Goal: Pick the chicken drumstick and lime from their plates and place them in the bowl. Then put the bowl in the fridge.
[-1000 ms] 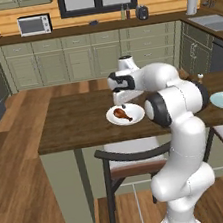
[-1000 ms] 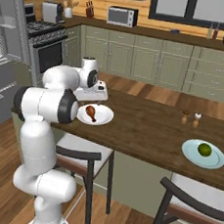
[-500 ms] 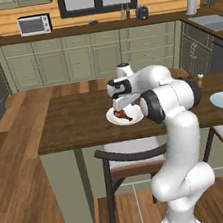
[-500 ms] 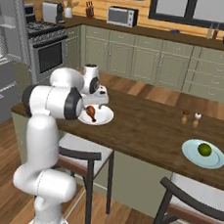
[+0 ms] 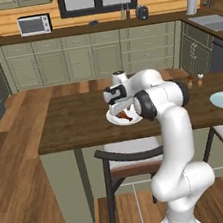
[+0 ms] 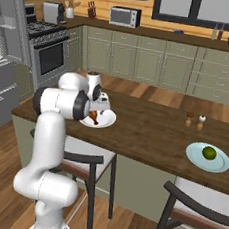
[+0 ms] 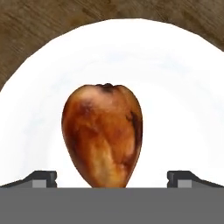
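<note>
Hand view: chicken drumstick [image 7: 103, 135] between pincer [image 7: 112, 178] tips

- My arm [image 5: 172, 124] is glossy white, built of rounded, bulbous segments.
- I see dark grey rings at its joints.
- My gripper [image 7: 112, 177] has two small dark, blocky finger tips.

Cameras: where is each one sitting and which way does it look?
Left base view: behind the arm's left, looking forward and down; arm rises at lower right to the chicken drumstick on the white plate.
Right base view: behind its right; arm at lower left, lime far right.
Hand view: on the hand, looking along the pincer.
All share drumstick and plate.
</note>
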### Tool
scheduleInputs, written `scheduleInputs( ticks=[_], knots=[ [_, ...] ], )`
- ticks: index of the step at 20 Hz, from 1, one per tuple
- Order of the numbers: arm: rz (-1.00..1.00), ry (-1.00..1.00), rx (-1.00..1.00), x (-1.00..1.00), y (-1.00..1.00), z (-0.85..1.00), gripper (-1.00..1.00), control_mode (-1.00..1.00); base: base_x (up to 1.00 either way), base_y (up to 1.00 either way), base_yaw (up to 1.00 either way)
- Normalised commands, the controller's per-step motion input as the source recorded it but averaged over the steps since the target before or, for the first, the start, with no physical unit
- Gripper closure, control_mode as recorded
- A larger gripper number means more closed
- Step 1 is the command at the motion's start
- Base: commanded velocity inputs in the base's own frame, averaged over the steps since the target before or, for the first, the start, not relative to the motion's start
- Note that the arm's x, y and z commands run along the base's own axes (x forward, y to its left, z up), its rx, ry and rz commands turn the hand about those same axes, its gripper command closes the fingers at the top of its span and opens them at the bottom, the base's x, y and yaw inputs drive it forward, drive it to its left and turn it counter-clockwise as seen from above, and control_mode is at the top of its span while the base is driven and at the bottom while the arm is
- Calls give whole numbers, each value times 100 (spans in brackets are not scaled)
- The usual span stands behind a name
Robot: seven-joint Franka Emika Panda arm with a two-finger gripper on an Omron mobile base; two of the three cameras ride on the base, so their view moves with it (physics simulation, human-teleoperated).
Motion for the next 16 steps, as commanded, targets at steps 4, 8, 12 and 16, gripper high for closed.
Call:
scheduleInputs(
  ticks=[4, 8, 12, 16],
  knots=[
    [0, 12, 0, 0, -1, -29, -100, -100, 0, 0, 0],
    [0, 18, 1, 0, 0, -29, -100, -100, 0, 0, 0],
    [0, 8, 0, 0, 0, -28, 100, -100, 0, 0, 0],
    [0, 0, 0, 0, 0, -2, 100, -100, 0, 0, 0]
  ],
)
